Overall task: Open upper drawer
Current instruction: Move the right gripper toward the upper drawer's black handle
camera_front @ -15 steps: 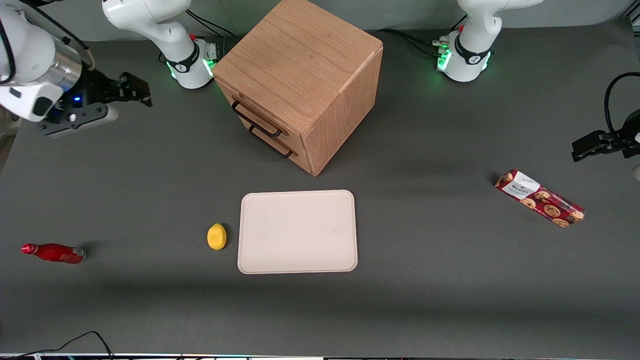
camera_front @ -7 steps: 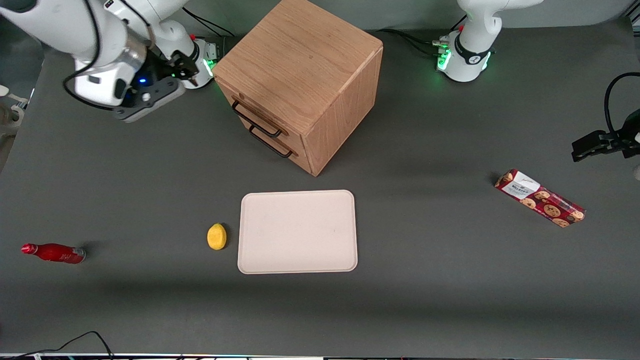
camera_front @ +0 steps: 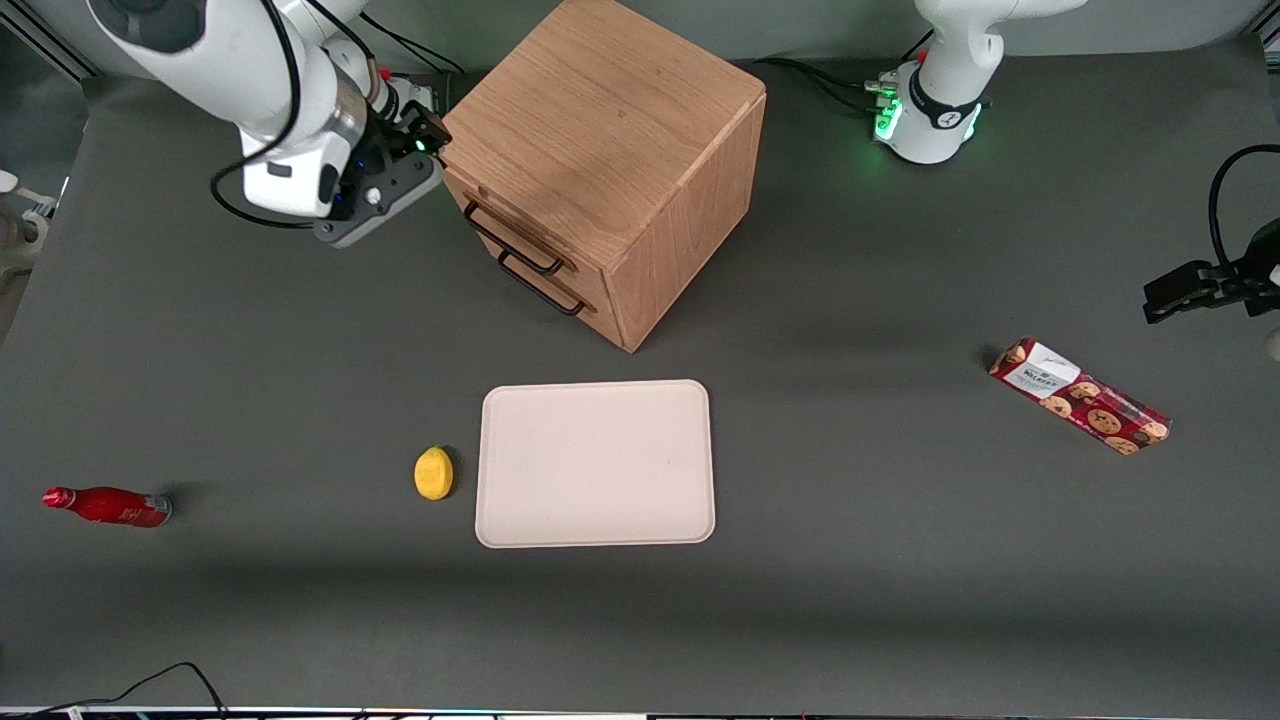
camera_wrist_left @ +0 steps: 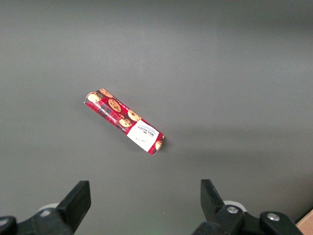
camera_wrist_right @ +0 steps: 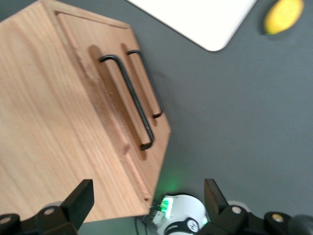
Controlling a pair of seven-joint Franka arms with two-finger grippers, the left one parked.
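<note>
On the counter (camera_front: 250,350), front view: the oak cabinet (camera_front: 610,150) stands farther from the camera than the tray (camera_front: 596,463). Its upper drawer (camera_front: 505,232) is shut, handle (camera_front: 510,240) untouched. The gripper (camera_front: 425,135) hovers by the cabinet's top corner, toward the working arm's end. A lemon (camera_front: 433,472) lies just beside the tray.

Right wrist view: the fingers (camera_wrist_right: 80,198) are spread wide, empty, above the upper drawer (camera_wrist_right: 105,105) and its handle (camera_wrist_right: 129,98).

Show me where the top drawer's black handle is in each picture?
Front view: the upper drawer's handle is on the cabinet front, above the lower handle; the open pincer hangs beside the cabinet's top edge.
Right wrist view: handle.
Left wrist view: not in it.
Shared landmark: the lemon.
</note>
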